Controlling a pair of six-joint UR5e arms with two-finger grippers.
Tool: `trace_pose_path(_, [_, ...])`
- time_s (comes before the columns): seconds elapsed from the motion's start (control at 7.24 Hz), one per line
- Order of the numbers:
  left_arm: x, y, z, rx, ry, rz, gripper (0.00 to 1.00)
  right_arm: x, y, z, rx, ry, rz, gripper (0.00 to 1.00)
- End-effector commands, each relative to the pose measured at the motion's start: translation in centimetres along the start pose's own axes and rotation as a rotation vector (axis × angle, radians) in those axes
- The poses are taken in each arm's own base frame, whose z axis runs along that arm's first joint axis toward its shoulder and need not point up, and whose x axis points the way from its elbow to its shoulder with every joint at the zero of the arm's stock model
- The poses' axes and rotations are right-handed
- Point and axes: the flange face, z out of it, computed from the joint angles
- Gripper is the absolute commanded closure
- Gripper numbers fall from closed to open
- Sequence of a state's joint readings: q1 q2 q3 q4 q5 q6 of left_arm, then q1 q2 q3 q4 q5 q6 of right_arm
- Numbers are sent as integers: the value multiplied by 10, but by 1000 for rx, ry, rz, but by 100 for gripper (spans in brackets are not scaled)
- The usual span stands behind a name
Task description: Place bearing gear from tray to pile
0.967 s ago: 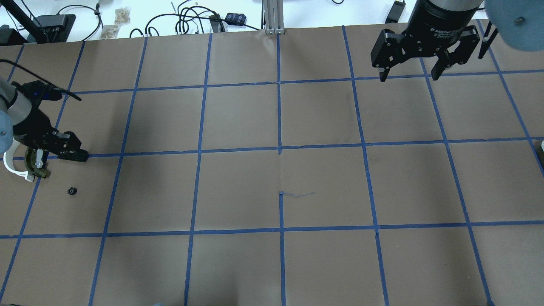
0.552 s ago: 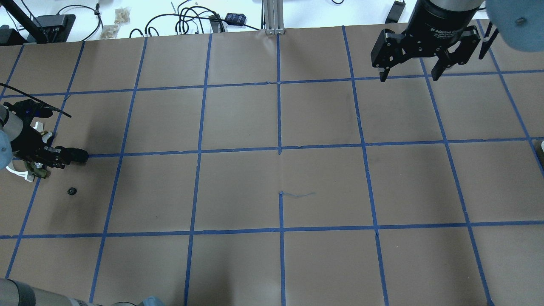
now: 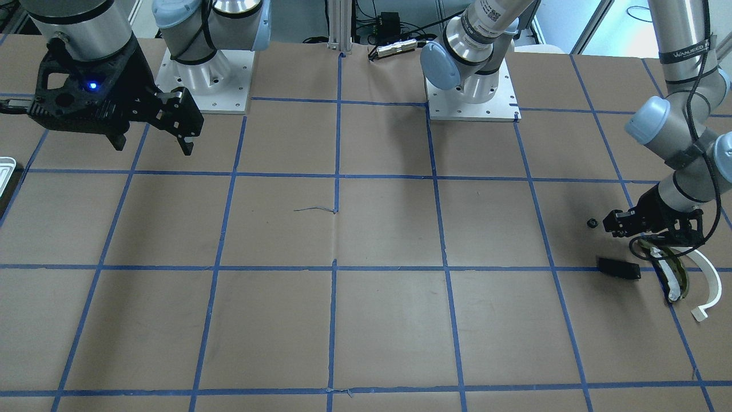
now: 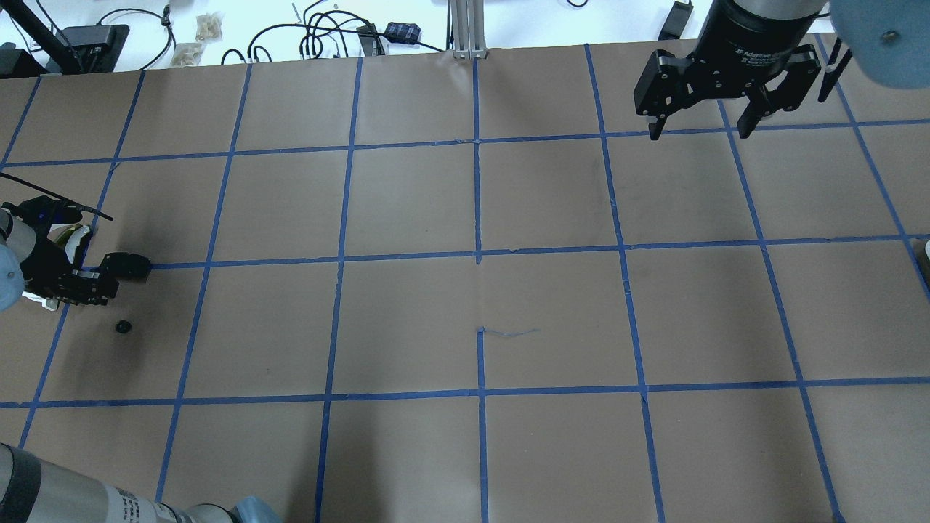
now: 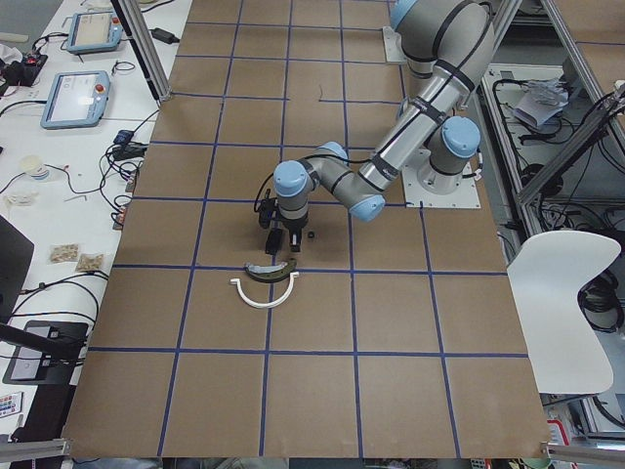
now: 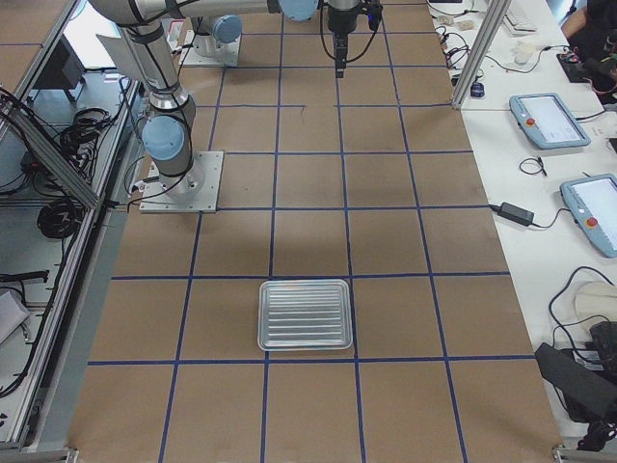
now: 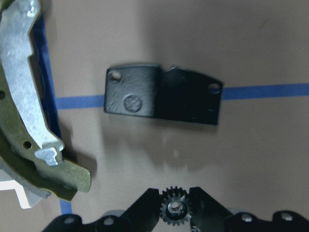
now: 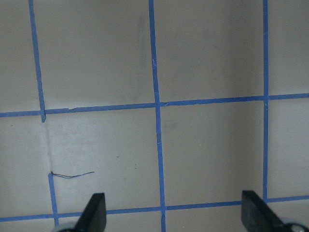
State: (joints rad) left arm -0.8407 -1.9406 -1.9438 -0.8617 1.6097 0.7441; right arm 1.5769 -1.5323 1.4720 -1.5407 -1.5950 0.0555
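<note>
My left gripper is shut on a small dark bearing gear, low over the table at its left end. Just ahead lies the pile: a flat black plate with holes, a dark olive curved piece and a white half-ring arc. The silvery tray lies far off at the right end, and only its corner shows in the front view. My right gripper is open and empty, high over the far right of the table.
Another small black round part lies on the paper close beside the left gripper. The table is brown paper with a blue tape grid. Cables and devices lie beyond the far edge.
My left gripper has drawn back toward the table's left edge and come down beside the pile, with the gear in it. The right arm has not moved.
</note>
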Motion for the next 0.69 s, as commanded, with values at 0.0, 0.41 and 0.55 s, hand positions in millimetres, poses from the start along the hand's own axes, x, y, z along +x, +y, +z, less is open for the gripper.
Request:
trace_pose_path(0.0, [8, 13, 5, -21, 7, -10, 78, 0, 0, 0, 0, -1, 3, 0])
trace_pose_path(0.41, [13, 18, 9, -21, 27, -5, 35, 0, 0, -1, 2, -1, 3, 0])
trace_pose_path(0.55, [11, 18, 8, -18, 24, -5, 4, 0, 0, -1, 2, -1, 3, 0])
